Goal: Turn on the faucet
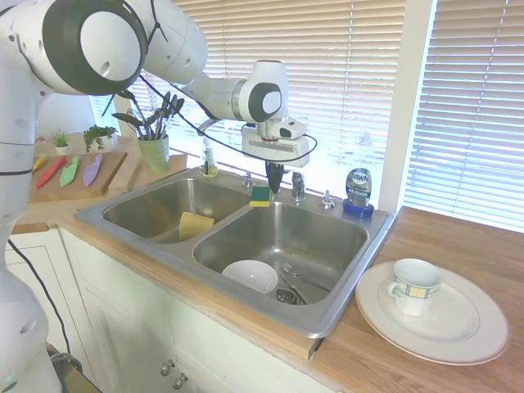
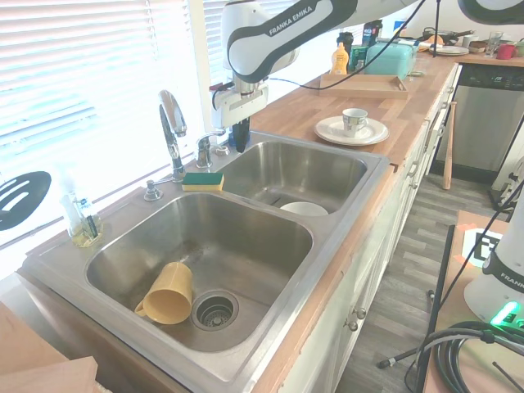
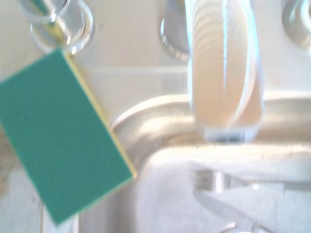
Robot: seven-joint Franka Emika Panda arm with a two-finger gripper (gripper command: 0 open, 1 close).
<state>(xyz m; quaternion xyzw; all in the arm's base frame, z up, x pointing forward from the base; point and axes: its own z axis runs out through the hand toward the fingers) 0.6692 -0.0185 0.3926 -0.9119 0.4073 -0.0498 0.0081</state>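
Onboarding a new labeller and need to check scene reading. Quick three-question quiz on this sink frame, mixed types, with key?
1. True or false: the green-topped yellow sponge lies inside a basin.
2. The yellow plastic cup in the steel double sink is: A upright, B on its side, C upside down.
3. What does the white ceramic mug stand on?
Key: 1 false, it sits on the sink deck by the tall chrome gooseneck faucet. 2 B. 3 The round white plate on the wooden counter.
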